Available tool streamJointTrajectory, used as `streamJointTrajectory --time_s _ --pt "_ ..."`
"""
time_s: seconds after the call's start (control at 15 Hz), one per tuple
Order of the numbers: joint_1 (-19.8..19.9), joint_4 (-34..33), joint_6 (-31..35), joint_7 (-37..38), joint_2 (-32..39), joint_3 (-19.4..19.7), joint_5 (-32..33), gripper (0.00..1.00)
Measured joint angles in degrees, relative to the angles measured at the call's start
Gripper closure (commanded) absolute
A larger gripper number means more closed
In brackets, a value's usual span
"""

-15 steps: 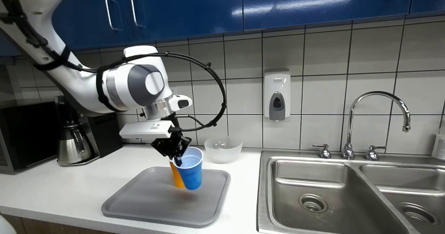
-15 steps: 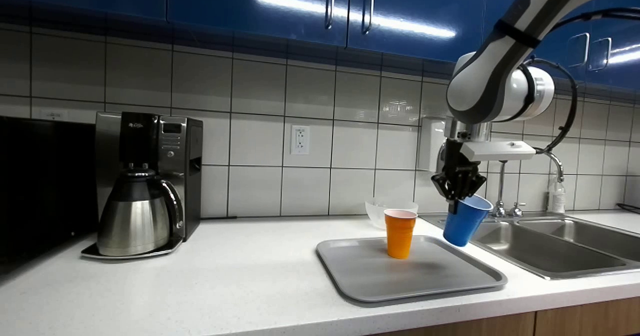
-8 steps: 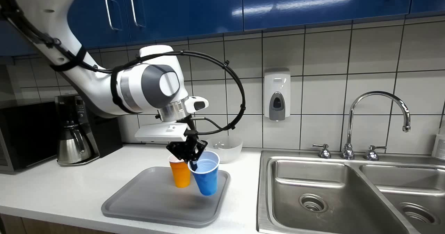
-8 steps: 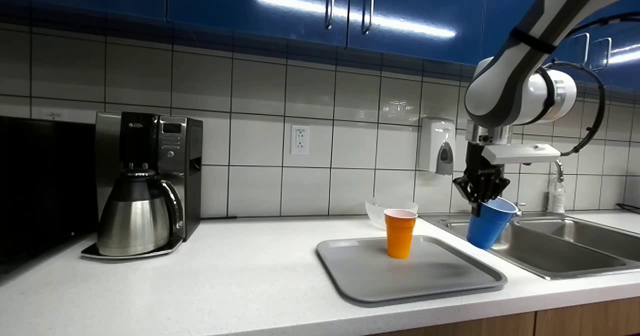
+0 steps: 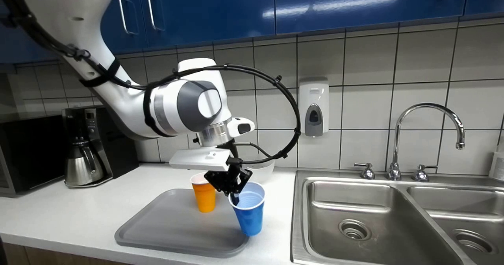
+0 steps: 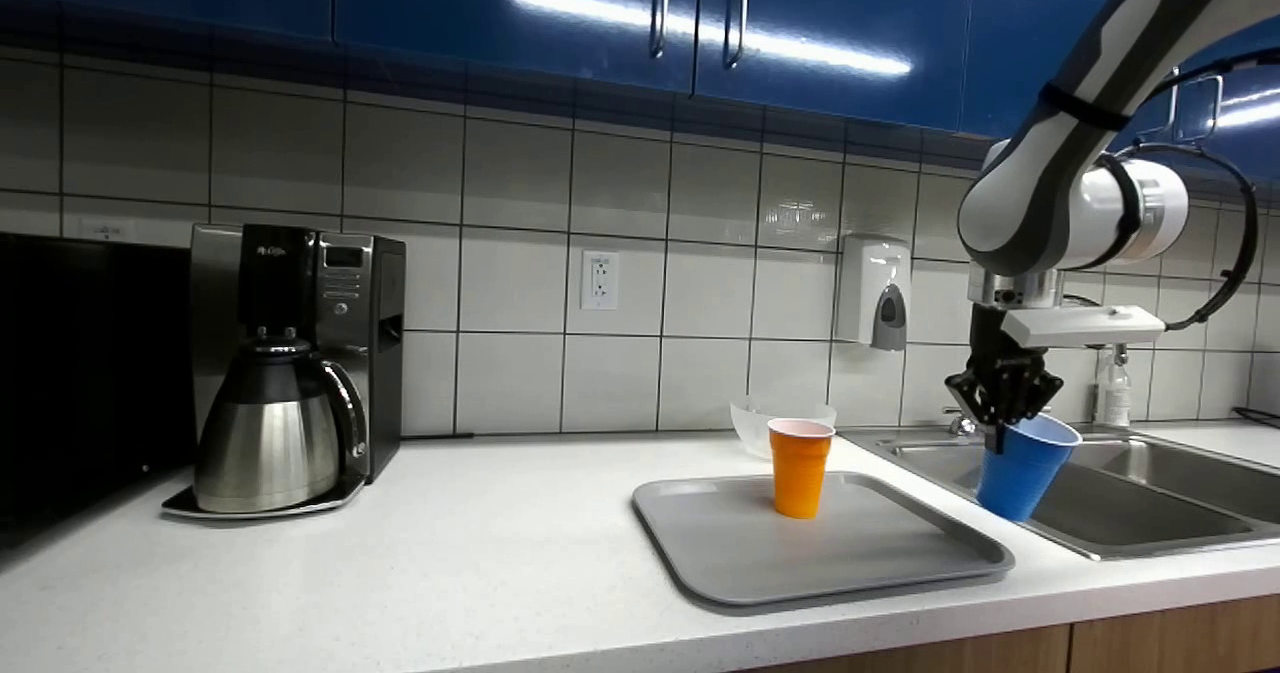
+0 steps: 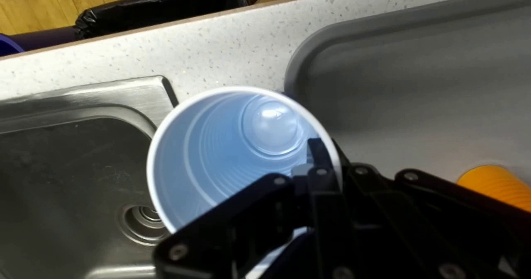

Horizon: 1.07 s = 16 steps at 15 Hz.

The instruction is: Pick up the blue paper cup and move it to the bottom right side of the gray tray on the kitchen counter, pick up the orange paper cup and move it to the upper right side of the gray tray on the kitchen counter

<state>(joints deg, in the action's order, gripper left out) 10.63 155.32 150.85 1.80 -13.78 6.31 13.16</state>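
The blue cup (image 7: 195,154) is being grasped near its rim by the jaws, which are being clenched on its thin side. In the wrist view one jaw is being seated inside the mouth, and the other is being set against the outside, nearer the tray (image 7: 415,84). The bulk of the cup is being held off to the sink side of the jaws, its base being suspended below them. In both exterior views the cup is being held at a tilt, its mouth being turned upward, and it is seemingly being held clear of the surface (image 7: 232,42). In the wrist view it is being framed between the corner of the tray and the sink (image 7: 74,179).

The orange cup (image 6: 800,473) is being supported upright by the tray, toward its back edge. In the wrist view it is being cut off partly by the picture's border, on the opposite side of the jaws from the blue cup. In an exterior view a bowl (image 6: 750,428) behind the tray is being partly hidden by the orange cup.
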Motion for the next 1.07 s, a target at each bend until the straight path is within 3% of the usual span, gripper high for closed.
streamJointTrajectory --time_s 0.6,0.73,0.8,0.87,0.93,1.07 --pt "3.04 -0.94 3.86 0.15 6.73 2.16 4.51 0.99" --pt "3.06 -1.38 4.18 0.16 7.95 2.71 4.77 0.71" --pt "3.06 -1.59 4.23 0.21 8.41 2.83 4.81 0.92" --pt "3.06 -1.82 4.26 0.27 8.81 2.93 4.95 0.6" --pt "3.06 -2.03 4.27 0.31 9.12 3.02 5.1 0.6" --pt "3.06 -2.39 4.28 0.56 9.64 3.23 5.47 0.46"
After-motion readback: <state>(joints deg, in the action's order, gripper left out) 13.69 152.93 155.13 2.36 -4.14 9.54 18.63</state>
